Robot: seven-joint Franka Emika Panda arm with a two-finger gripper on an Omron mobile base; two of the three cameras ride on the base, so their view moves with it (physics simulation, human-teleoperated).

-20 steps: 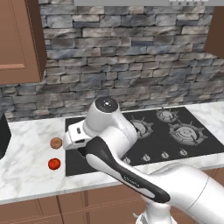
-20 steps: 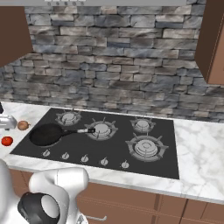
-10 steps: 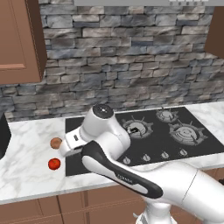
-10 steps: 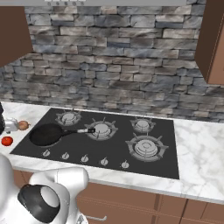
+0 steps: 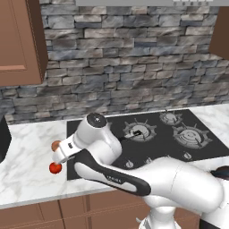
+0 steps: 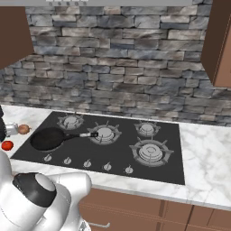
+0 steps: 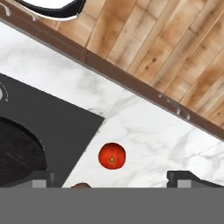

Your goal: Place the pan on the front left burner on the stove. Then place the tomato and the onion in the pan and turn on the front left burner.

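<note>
- The pan point(image 6: 47, 138) sat on the front left burner of the stove point(image 6: 171, 153), its handle pointing toward the middle burners.
- The tomato point(image 7: 112, 156) lay on the marble bench point(image 7: 166, 135) just beside the stove's left edge, with the onion point(image 6: 24, 129) near it, a little further back; neither was in the pan yet.
- In the hand view the gripper point(image 7: 109, 178) hovered above the tomato, its jaws spread wide with the red ball between the two tips and nothing pinched.
- The tomato sat on the midline of the tips, but a crooked descent might have caught it unevenly and rolled it across the smooth bench.
- A rolling tomato could have knocked the onion or gone toward the bench's front edge.
- Closing too hard on a glossy round ball might have squirted it out.
- The pan's rim lay close by; a low carry could have clipped it and shifted the pan off the burner.
</note>
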